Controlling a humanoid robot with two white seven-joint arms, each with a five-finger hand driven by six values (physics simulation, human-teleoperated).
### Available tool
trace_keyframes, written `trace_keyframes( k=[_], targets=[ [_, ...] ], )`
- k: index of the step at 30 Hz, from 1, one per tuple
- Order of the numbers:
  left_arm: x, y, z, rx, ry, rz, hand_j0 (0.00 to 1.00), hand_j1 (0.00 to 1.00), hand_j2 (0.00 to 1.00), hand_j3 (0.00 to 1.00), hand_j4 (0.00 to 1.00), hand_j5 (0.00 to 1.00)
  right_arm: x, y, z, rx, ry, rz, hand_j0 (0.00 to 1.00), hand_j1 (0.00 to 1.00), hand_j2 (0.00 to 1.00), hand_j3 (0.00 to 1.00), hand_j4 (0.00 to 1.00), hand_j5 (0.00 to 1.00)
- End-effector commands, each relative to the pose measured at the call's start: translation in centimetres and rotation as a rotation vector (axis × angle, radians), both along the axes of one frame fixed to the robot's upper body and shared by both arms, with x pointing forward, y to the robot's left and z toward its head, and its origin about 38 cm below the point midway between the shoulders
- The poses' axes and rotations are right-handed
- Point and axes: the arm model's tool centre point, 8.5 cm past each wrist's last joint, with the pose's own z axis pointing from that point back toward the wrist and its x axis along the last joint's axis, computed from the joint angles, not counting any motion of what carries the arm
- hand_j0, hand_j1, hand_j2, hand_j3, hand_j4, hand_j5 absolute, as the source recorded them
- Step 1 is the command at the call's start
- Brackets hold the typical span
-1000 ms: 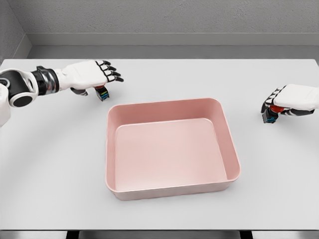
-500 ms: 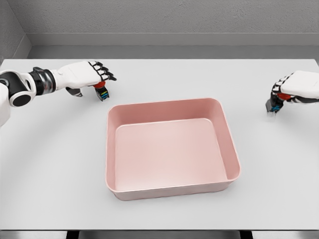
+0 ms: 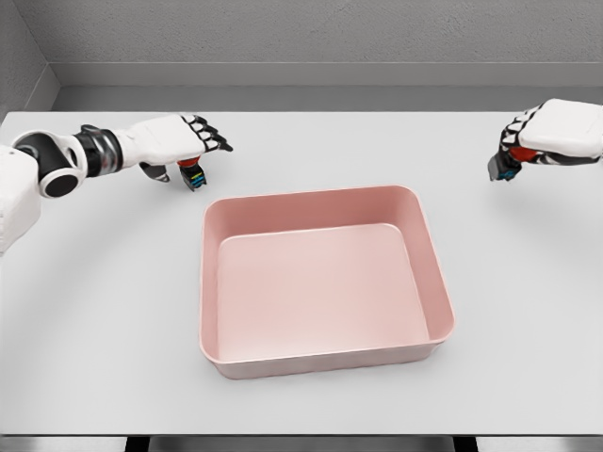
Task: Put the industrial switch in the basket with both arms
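Matte grey table [image 3: 113,311], glossy pink rounded-rect basket [image 3: 212,282], empty.

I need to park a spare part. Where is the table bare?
Bare: the table left and right of the pink basket, and its far middle strip. Crowded: by the left hand over a switch, and the right hand.

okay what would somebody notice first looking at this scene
The big pink basket sits empty in the middle of the white table. At far right, the right hand grips a small switch; at upper left, the left hand is over another switch.
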Motion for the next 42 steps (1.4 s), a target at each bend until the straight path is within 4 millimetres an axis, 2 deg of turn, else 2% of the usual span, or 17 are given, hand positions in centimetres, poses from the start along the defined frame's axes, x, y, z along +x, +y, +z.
trace_keyframes(
  k=[1, 11, 13, 14, 15, 17, 21, 23, 26, 28, 31, 33, 35, 37, 38, 42],
  targets=[
    [0.1, -0.2, -0.2, -0.006, 0.004, 0.003, 1.0, 1.0, 1.0, 1.0, 1.0, 1.0, -0.7, 1.0, 0.2, 0.021, 0.002, 0.033, 0.45, 0.45, 0.45, 0.45, 0.45, 0.45],
    [0.2, 0.1, -0.4, -0.011, 0.01, 0.015, 0.98, 0.98, 0.98, 0.98, 0.98, 0.98, -1.6, 2.6, 2.2, 0.022, -0.015, 0.086, 0.42, 0.42, 0.42, 0.42, 0.42, 0.42],
    [0.2, 0.6, -0.2, -0.025, -0.005, 0.019, 0.81, 0.81, 0.81, 0.81, 0.81, 0.81, -2.2, 3.1, 2.3, 0.023, -0.009, 0.107, 0.42, 0.42, 0.42, 0.42, 0.42, 0.42],
    [0.2, 0.6, -0.2, -0.025, -0.006, 0.018, 0.79, 0.79, 0.79, 0.79, 0.79, 0.79, -2.4, 3.4, 2.4, 0.026, -0.009, 0.117, 0.41, 0.41, 0.41, 0.41, 0.41, 0.41],
    [0.2, 0.8, -0.3, -0.026, -0.003, 0.025, 0.65, 0.65, 0.65, 0.65, 0.65, 0.65, -2.6, 3.7, 2.4, 0.019, -0.001, 0.126, 0.4, 0.4, 0.4, 0.4, 0.4, 0.4],
    [0.3, 0.8, -0.4, -0.025, -0.002, 0.027, 0.57, 0.57, 0.57, 0.57, 0.57, 0.57, -2.4, 4.1, 2.2, 0.018, 0.002, 0.134, 0.38, 0.38, 0.38, 0.38, 0.38, 0.38],
    [0.3, 1.0, -0.4, -0.025, 0.0, 0.032, 0.51, 0.51, 0.51, 0.51, 0.51, 0.51, -2.2, 5.8, 2.2, 0.027, 0.003, 0.177, 0.37, 0.37, 0.37, 0.37, 0.37, 0.37],
    [0.4, 1.5, -0.7, -0.021, 0.007, 0.046, 0.45, 0.45, 0.45, 0.45, 0.45, 0.45, -2.2, 6.8, 2.6, 0.036, -0.006, 0.203, 0.37, 0.37, 0.37, 0.37, 0.37, 0.37],
    [0.4, 1.5, -0.7, -0.022, 0.008, 0.048, 0.44, 0.44, 0.44, 0.44, 0.44, 0.44, -2.8, 8.4, 3.5, 0.052, -0.022, 0.253, 0.36, 0.36, 0.36, 0.36, 0.36, 0.36],
    [0.4, 1.5, -0.6, -0.021, 0.008, 0.048, 0.44, 0.44, 0.44, 0.44, 0.44, 0.44, -3.0, 8.7, 3.6, 0.054, -0.024, 0.261, 0.36, 0.36, 0.36, 0.36, 0.36, 0.36],
    [0.4, 1.6, 0.2, -0.021, -0.01, 0.041, 0.44, 0.44, 0.44, 0.44, 0.44, 0.44, -3.5, 10.0, 4.5, 0.064, -0.04, 0.305, 0.35, 0.35, 0.35, 0.35, 0.35, 0.35],
    [0.2, 0.5, 1.0, -0.039, -0.031, 0.008, 0.44, 0.44, 0.44, 0.44, 0.44, 0.44, -3.7, 10.2, 4.7, 0.066, -0.043, 0.315, 0.35, 0.35, 0.35, 0.35, 0.35, 0.35],
    [-0.3, 0.9, 2.8, -0.042, -0.07, -0.016, 0.44, 0.44, 0.44, 0.44, 0.44, 0.44, -4.0, 10.7, 4.6, 0.07, -0.04, 0.333, 0.35, 0.35, 0.35, 0.35, 0.35, 0.35],
    [-0.9, 1.5, 6.0, -0.057, -0.127, -0.047, 0.44, 0.44, 0.44, 0.44, 0.44, 0.44, -4.3, 11.1, 4.6, 0.072, -0.039, 0.345, 0.35, 0.35, 0.35, 0.35, 0.35, 0.35],
    [-1.3, 1.2, 7.0, -0.057, -0.15, -0.07, 0.44, 0.44, 0.44, 0.44, 0.44, 0.44, -4.3, 11.1, 4.6, 0.073, -0.038, 0.348, 0.35, 0.35, 0.35, 0.35, 0.35, 0.35],
    [-2.7, 1.1, 9.8, -0.07, -0.211, -0.117, 0.44, 0.44, 0.44, 0.44, 0.44, 0.44, -4.7, 11.8, 5.4, 0.086, -0.057, 0.37, 0.35, 0.35, 0.35, 0.35, 0.35, 0.35]
  ],
)
